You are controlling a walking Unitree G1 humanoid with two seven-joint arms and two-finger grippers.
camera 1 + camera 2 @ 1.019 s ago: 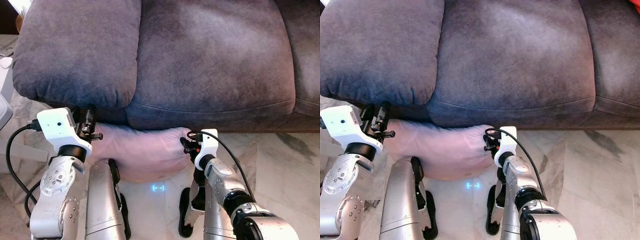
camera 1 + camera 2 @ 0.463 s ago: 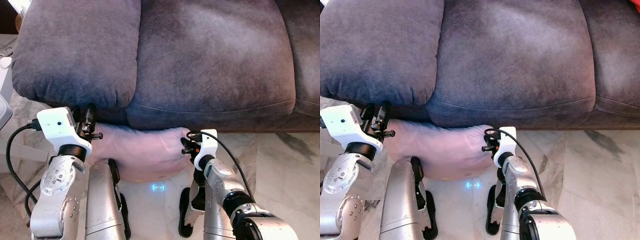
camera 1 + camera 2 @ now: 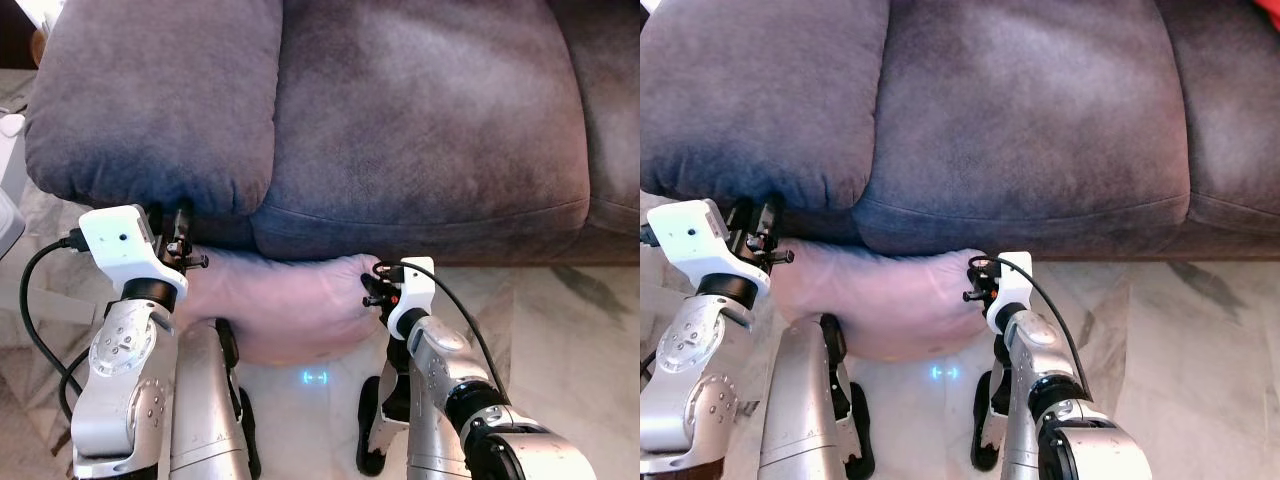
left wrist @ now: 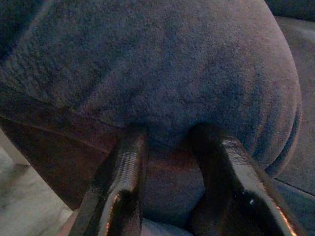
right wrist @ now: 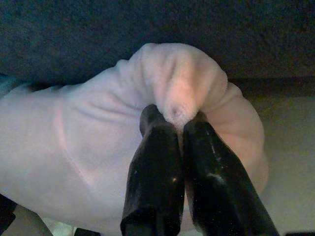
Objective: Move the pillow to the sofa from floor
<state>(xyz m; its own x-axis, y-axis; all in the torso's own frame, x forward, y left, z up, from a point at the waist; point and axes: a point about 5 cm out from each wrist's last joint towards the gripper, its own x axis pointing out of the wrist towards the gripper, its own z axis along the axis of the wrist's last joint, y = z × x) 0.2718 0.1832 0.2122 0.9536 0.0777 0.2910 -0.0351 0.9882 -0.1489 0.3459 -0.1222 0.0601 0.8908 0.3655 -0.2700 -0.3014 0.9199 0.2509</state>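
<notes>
**Pillow pinched at the sofa's foot**

The grey suede sofa (image 3: 400,120) spans the whole upper half of my head view, its rounded left cushion (image 3: 150,100) bulging over the front edge at the upper left. Below it, marble floor (image 3: 560,330) runs across the lower part of the frame, with a small blue light mark (image 3: 316,377) at lower centre between my legs.

The pale pink pillow (image 3: 280,305) lies on the floor in the lower middle of the frame, pressed up against the sofa's base and partly tucked beneath the overhanging cushions.

My right gripper (image 5: 170,123) sits at the pillow's right end, just right of centre in the head view; its two black fingers (image 5: 152,167) are pressed nearly together, pinching a bunched fold of the pink fabric.

My left gripper (image 4: 167,142) is at the pillow's left end, left of centre in the head view, right under the bulging cushion. Its fingers (image 4: 123,167) are spread apart, tips against the underside of that cushion, holding nothing.
</notes>
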